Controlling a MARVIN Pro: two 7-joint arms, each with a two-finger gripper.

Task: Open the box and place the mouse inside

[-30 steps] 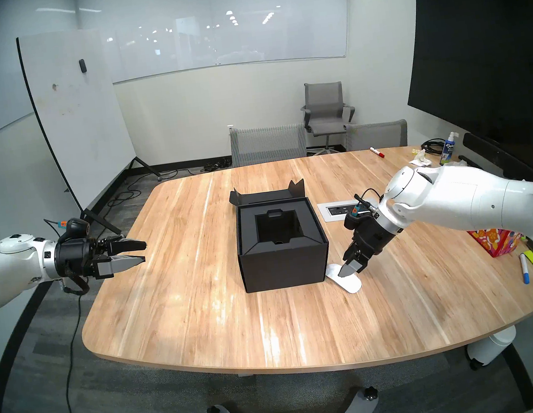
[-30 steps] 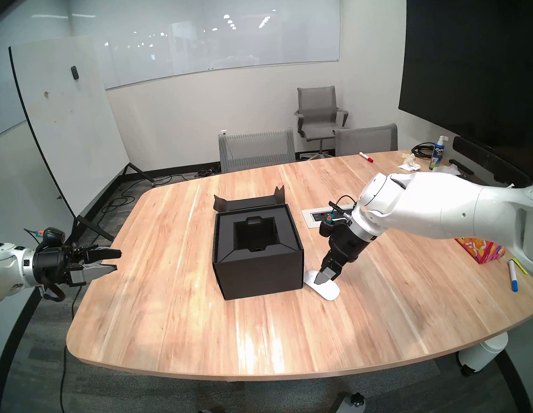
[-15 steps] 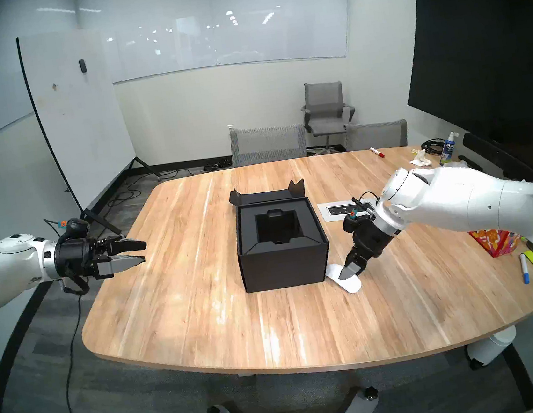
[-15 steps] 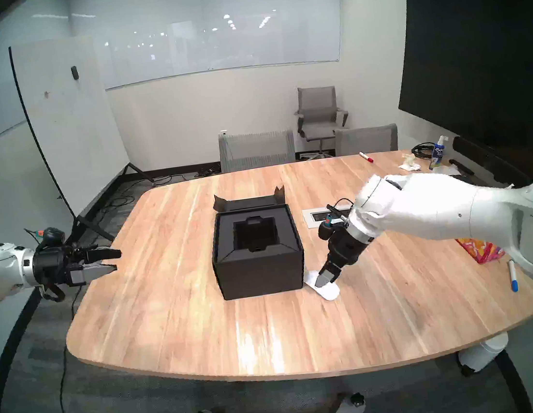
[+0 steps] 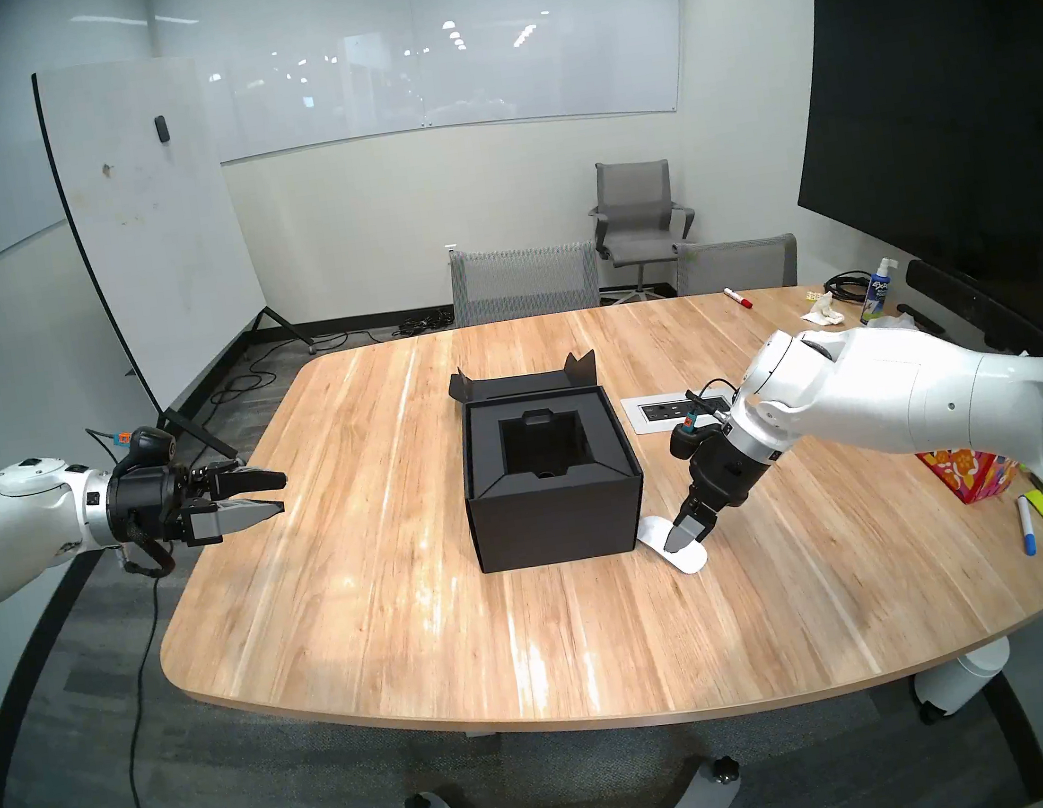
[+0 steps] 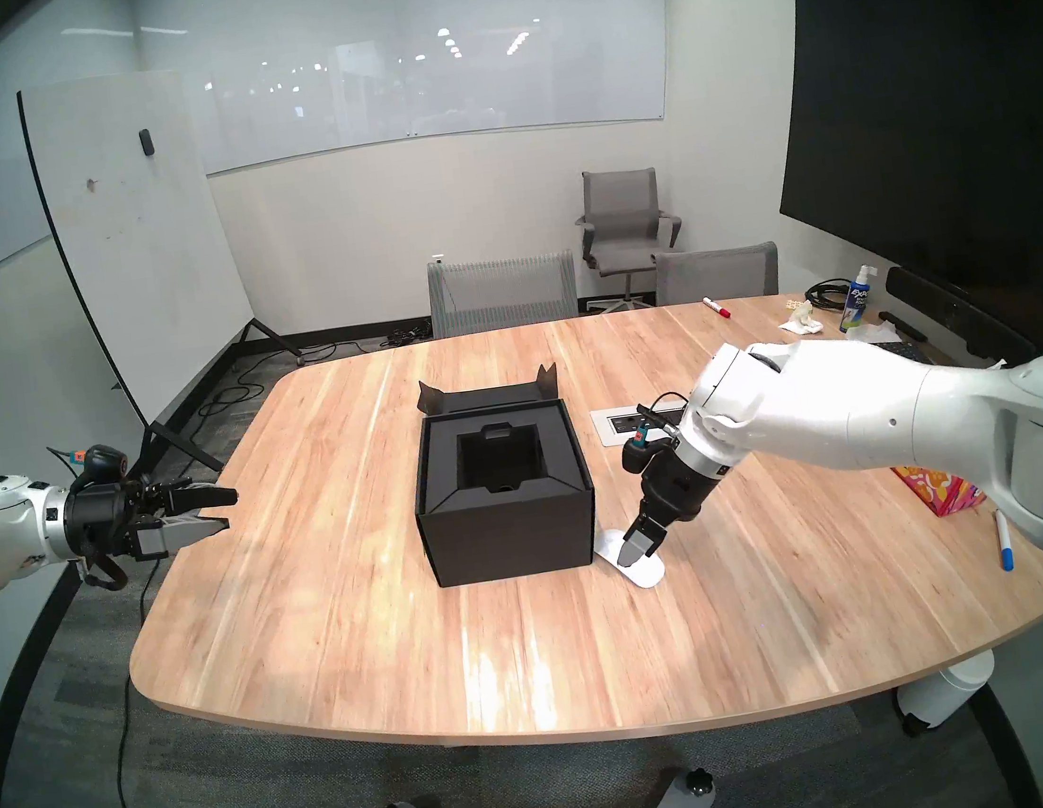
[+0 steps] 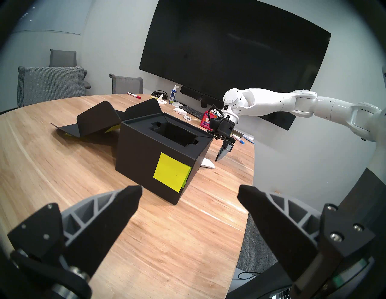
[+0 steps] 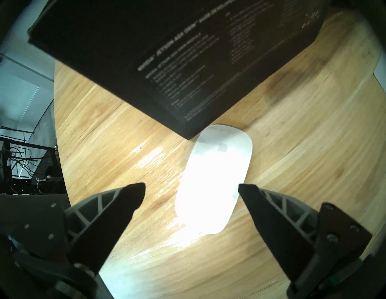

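The black box [image 5: 556, 514] stands open mid-table, its lid flap [image 5: 523, 383] folded back flat behind it and its recessed insert empty. A yellow-green sticky note [image 7: 172, 174] marks its left side. The white mouse [image 5: 690, 559] lies flat on the table at the box's near right corner. My right gripper [image 5: 682, 537] points down over it, open. In the right wrist view the mouse [image 8: 215, 179] lies between the spread fingers [image 8: 133, 194], which do not grip it. My left gripper [image 5: 283, 493] hovers open off the table's left edge, far from the box.
A power outlet panel [image 5: 678, 409] is set into the table right of the box. A red floral tissue box [image 5: 970, 470], markers [image 5: 1027, 525] and sticky notes lie at the right edge. A spray bottle [image 5: 877, 290] and a red marker [image 5: 737, 297] sit far right.
My right wrist has shifted slightly left and down, bringing the open fingers closer around the mouse. The left arm, box and mouse have not moved.
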